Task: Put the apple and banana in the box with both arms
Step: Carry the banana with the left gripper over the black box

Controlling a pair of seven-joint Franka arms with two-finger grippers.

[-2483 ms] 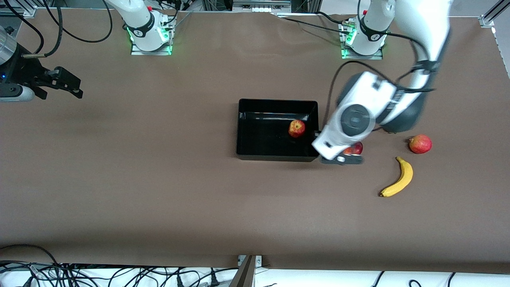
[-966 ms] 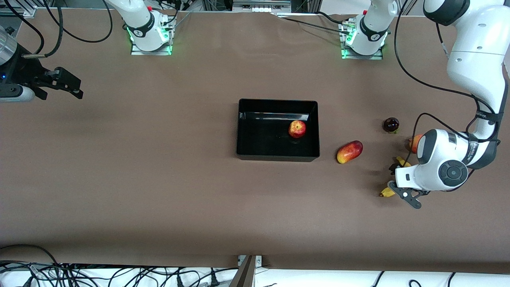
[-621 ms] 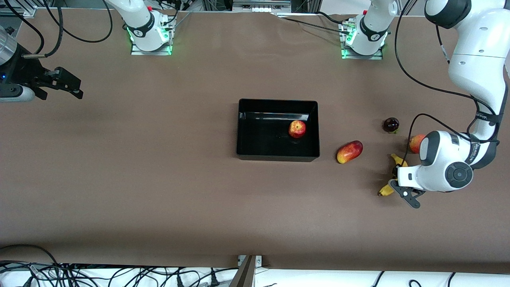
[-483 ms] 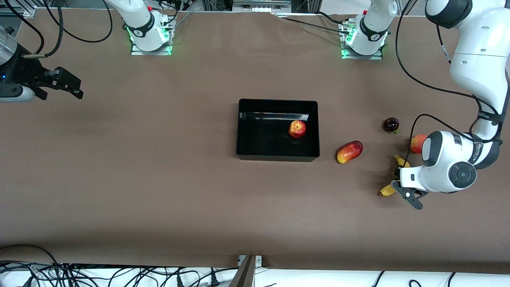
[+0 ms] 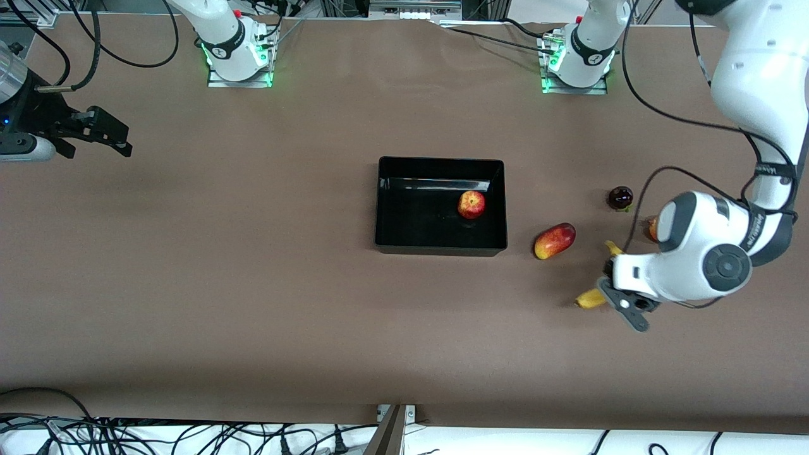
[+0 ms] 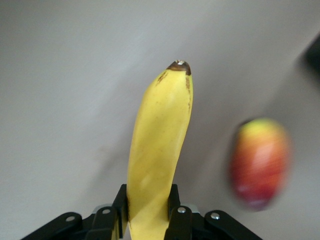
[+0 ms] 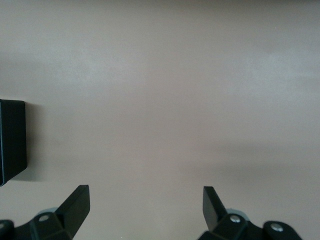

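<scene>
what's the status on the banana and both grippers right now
Left gripper shut on banana, over the table's left-arm end. Right gripper open, waiting. Apple in box. Mango-like fruit lies between banana and box.

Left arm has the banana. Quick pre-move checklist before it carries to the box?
1. Left gripper shut on banana: ok.
2. Banana clear of table: ok.
3. Mango-like fruit lies between banana and box; carry over it: not ok for a low path.
4. Box has free floor beside apple: ok.
5. Right gripper open, waiting at its own end of the table: ok.
</scene>
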